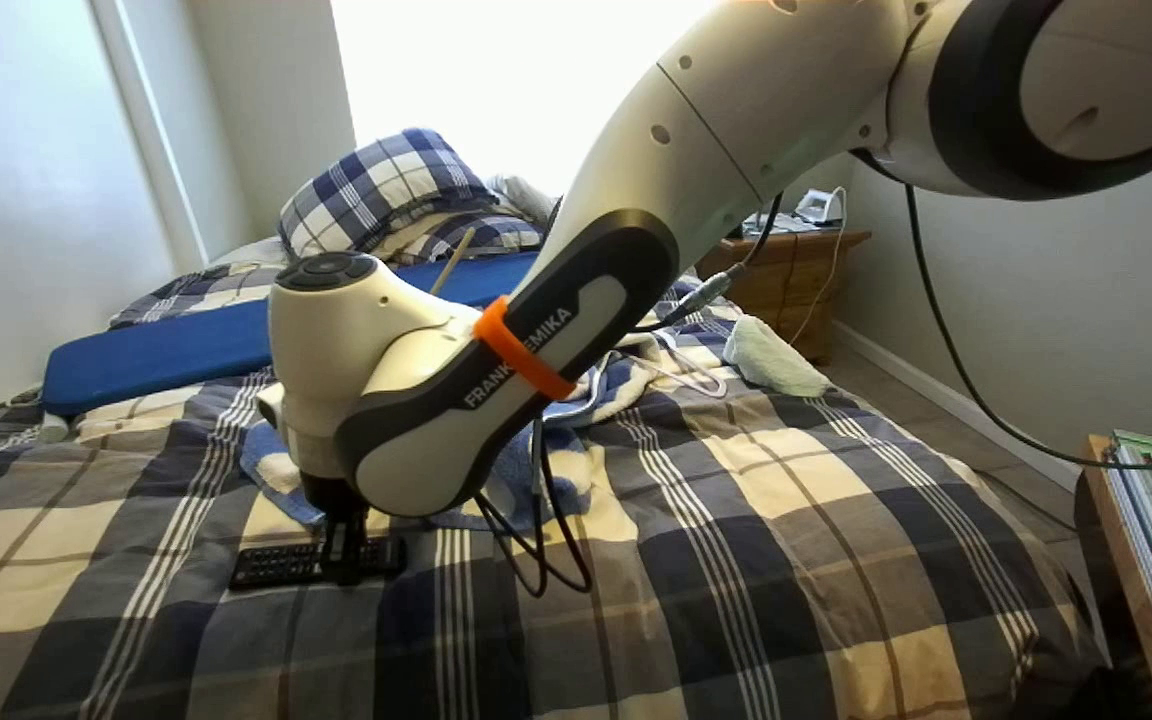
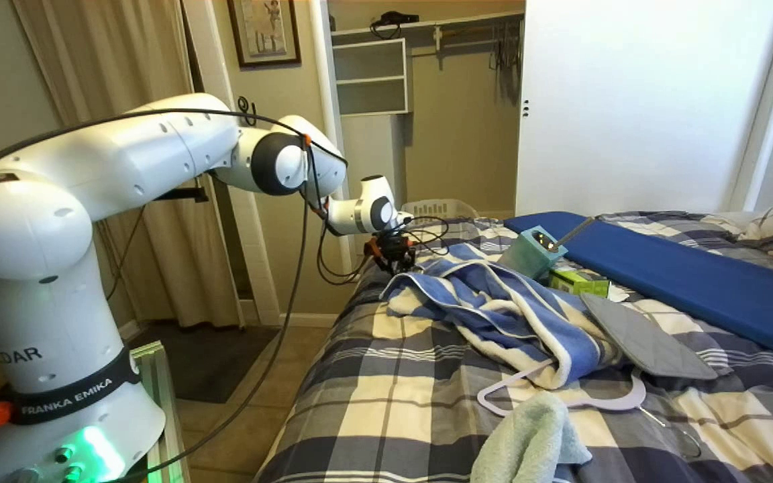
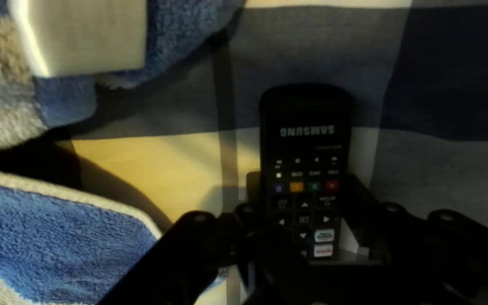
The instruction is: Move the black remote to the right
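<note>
Far left, the long blue cushion [image 1: 166,345] ran across the plaid bed [image 1: 676,630], checked pillows [image 1: 391,185] heaped up behind it! Next along came the black remote [image 1: 276,567], set sideways in front of the striped towel [image 2: 487,305], and the gripper [image 1: 341,570] had hold of it! It pointed straight down over the remote's middle, and the wrist view gave the close look: a fingertip [image 3: 253,188] snug at either long side, jaws spaced at the remote's own width, a row of coloured buttons [image 3: 305,187] right between them, the lettering [image 3: 306,131] above upside down. Flat on the bed or just clear of it? That, I couldn't tell. On to the right, the towel lay bunched up, and in front of it slanted the white arm [image 1: 776,90], an orange band [image 1: 521,352] wrapped round it. At the towel's edge, a pale hanger [image 2: 591,402]; near that, a pale green cloth [image 1: 774,358] by the side of the bed. Out past the bed, a wooden cabinet [image 1: 756,270], with a white thing [image 1: 818,206] on top, too small to make out.
</note>
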Tool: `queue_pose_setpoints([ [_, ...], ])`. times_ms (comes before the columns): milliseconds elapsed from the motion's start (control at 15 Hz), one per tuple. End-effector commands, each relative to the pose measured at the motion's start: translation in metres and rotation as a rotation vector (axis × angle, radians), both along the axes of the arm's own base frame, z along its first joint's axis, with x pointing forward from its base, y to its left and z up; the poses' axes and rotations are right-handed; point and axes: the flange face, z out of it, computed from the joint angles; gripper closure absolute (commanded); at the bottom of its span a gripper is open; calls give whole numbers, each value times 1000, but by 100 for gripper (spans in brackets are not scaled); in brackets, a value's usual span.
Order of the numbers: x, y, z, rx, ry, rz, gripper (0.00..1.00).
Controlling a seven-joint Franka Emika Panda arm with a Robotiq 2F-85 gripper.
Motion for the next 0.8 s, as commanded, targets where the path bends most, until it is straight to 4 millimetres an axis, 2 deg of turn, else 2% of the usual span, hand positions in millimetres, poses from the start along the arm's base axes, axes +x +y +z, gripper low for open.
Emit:
queue_pose_setpoints([
  [0, 4, 7, -3, 8, 9, 17, 76],
  [200, 5, 7, -1, 5, 30, -12, 76],
  [333, 0, 9, 11, 0, 89, -67, 76],
  [733, -27, 24, 68, 11, 227, -176, 76],
])
